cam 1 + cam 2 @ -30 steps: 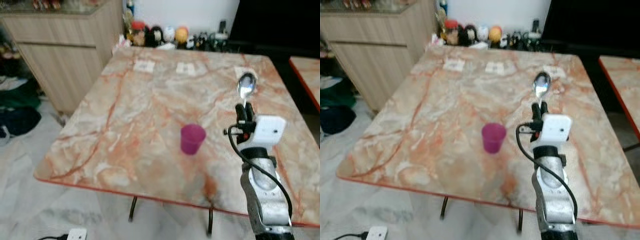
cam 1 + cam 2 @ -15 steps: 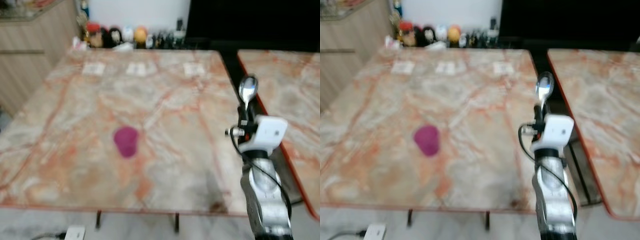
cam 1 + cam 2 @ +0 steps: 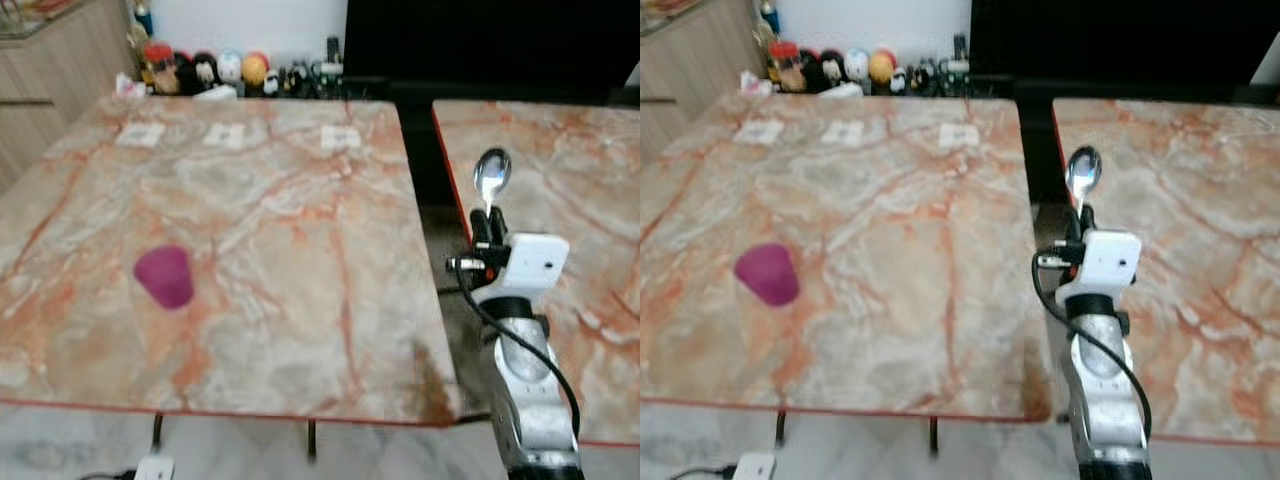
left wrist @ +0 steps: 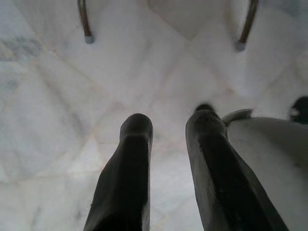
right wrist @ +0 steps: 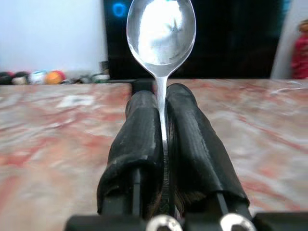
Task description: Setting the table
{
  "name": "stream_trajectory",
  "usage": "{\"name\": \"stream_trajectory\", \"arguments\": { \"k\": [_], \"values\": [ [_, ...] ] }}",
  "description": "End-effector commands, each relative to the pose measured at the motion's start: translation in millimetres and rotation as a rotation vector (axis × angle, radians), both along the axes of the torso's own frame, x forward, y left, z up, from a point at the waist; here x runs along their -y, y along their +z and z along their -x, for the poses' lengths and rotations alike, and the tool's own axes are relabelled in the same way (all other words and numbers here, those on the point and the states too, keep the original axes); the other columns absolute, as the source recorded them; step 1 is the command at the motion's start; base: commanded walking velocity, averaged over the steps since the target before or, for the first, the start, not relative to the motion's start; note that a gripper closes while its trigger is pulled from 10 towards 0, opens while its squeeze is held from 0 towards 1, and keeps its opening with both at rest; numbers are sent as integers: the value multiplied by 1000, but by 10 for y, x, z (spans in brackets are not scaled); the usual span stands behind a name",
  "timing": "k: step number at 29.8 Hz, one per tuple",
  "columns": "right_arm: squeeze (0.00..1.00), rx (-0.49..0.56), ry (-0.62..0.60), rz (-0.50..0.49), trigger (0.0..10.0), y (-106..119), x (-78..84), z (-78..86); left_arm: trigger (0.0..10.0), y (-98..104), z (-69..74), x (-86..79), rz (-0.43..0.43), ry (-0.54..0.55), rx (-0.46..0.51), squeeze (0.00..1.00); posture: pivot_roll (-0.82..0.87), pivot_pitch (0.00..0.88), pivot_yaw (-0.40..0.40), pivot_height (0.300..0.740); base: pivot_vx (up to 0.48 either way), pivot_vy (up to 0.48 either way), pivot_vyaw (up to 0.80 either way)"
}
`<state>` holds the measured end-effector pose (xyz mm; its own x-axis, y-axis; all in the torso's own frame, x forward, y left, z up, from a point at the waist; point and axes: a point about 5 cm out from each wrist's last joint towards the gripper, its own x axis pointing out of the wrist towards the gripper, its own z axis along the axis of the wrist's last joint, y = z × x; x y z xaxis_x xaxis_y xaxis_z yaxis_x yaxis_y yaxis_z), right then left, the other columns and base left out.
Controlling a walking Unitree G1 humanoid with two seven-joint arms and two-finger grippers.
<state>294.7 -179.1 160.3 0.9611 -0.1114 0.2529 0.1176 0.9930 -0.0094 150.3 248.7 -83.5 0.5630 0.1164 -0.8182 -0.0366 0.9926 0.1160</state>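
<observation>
The two black fingers of the right gripper are pressed together on the handle of a metal spoon, which points forward, nearly level, with its bowl beyond the fingertips; the gripper hangs over the dark gap between the two marble tabletops, beside the right edge of the near one. The left gripper hangs idle over the pale floor tiles, its fingers a narrow way apart and holding nothing. The step in hand looks like carrying the spoon to a place setting, and to do it well the arm should go on over the right tabletop, keep the spoon nearly flat, bring it close to the marble away from the purple cup, which stands near the middle of the left tabletop, and only then part the fingers, so that the spoon does not bounce or slide. It should stay clear of the cup, which looks light enough to tip at a touch. Counted: one spoon, one purple cup, two marble tabletops, three small white cards in a row near the far edge, and a cluster of little figurines beyond that edge, too small to number.
</observation>
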Motion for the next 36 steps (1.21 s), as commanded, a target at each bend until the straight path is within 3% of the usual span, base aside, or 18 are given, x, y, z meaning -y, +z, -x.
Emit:
{"name": "stream_trajectory", "arguments": {
  "k": [1, 7, 19, 36],
  "values": [
    [0, 4, 9, -16, 10000, 30, -33, -18, 10000, -22, 60, -13, -2, -5, -25, 0, -79, 39, 14, 740, 0, -480, -494],
    [0, 6, 8, -30, 10000, 19, -21, -10, 10000, -22, 61, -14, -2, -5, -26, 0, -80, 40, 13, 740, 0, -480, -706],
    [0, 17, 7, -16, 10000, 34, -15, -11, 10000, -21, 61, -20, -6, -8, -31, 0, -81, 40, 16, 740, 0, -472, 0],
    [0, 15, -59, 8, 10000, 48, 162, -18, 10000, -18, 57, -25, -6, -11, -31, 0, -85, 43, 25, 740, 0, -467, 0]
  ]
}}
